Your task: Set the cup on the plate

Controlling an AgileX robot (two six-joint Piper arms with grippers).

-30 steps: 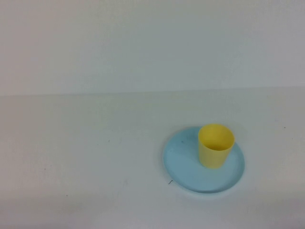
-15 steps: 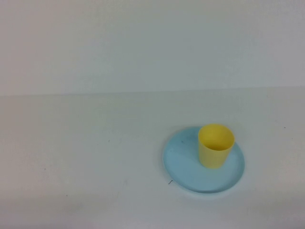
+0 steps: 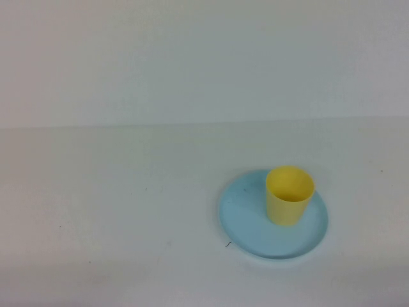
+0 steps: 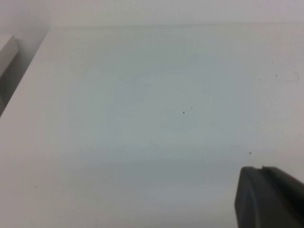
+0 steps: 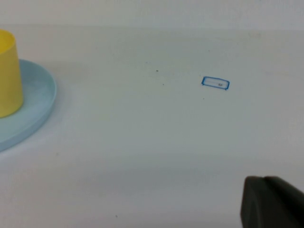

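- High view: a yellow cup (image 3: 289,195) stands upright on a light blue plate (image 3: 246,217), set toward the plate's far right part, its base resting on the plate's surface. The plate lies on the white worktop (image 3: 115,211), right of the middle. Neither arm shows in this view.
- Left wrist view: only bare worktop (image 4: 142,104) with a few dark specks, plus a dark corner of the left hand (image 4: 266,197) at the frame's edge. The fingers are pressed together with nothing between them, and the hand hangs over an unoccupied stretch of worktop, well apart from the cup and plate, which this view does not take in.
- Right wrist view: the cup (image 5: 9,73) and the plate's rim (image 5: 40,102) sit at one edge of the frame, the cup cut off by the border. A small blue-outlined rectangle (image 5: 215,83) is marked on the worktop (image 5: 142,142), well apart from the plate; the high view does not show this mark. A dark part of the right hand (image 5: 270,202) sits in the corner, closed tight and holding nothing, apart from the plate.
- Against the high views of a second and half a second ago, nothing differs: the cup keeps the same spot on the plate, the plate the same spot on the worktop, and both hands remain out of that view.
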